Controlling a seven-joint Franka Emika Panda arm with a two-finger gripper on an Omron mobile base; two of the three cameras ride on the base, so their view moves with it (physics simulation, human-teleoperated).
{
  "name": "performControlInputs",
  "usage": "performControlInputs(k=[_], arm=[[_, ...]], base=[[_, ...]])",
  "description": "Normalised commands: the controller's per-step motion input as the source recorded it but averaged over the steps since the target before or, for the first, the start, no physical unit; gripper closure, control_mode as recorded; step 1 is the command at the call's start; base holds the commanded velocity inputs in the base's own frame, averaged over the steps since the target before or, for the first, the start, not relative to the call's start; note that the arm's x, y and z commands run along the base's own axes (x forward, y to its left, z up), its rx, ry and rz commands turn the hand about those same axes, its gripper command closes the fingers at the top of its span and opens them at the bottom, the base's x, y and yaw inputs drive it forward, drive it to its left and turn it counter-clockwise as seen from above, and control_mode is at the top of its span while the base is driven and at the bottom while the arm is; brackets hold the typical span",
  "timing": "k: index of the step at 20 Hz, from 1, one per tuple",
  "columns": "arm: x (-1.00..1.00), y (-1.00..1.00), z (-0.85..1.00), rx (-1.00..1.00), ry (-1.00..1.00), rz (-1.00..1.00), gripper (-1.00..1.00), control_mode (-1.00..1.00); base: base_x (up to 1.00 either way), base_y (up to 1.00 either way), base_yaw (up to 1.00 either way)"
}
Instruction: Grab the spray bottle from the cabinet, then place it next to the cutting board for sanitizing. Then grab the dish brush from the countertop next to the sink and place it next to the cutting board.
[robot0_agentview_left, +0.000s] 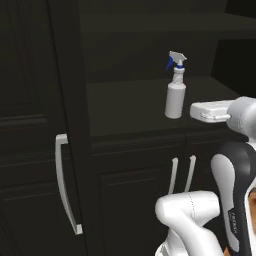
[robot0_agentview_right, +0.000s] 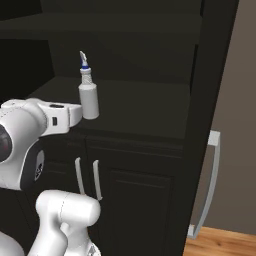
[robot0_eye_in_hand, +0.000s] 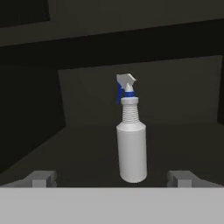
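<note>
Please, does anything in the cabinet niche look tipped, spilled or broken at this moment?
Nothing stands out. The spray bottle stands upright on the dark shelf of the cabinet, with its head on and no liquid around its base. The claw is open in front of it and not touching it.

You can't see the gripper's (robot0_eye_in_hand: 112, 178) fingertips (robot0_eye_in_hand: 42, 179) whole — just their ends poke up in the hand view. In the right base view the hand covers the lower left edge of the spray bottle (robot0_agentview_right: 88, 100). The cabinet (robot0_agentview_left: 125, 150) runs off the top edge.
</note>
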Motion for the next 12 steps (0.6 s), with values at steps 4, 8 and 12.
performControlInputs(k=[4, 8, 12], arm=[[0.17, 0.0, 0.15, 0.02, -0.12, 0.0, -1.0, -1.0], [0.11, 0.0, 0.11, 0.0, -0.01, -0.01, -1.0, -1.0], [0.13, 0.0, 0.14, 0.0, 0.0, -0.02, -1.0, -1.0]], base=[[0.0, 0.0, 0.0], [0.0, 0.0, 0.0], [0.0, 0.0, 0.0]])
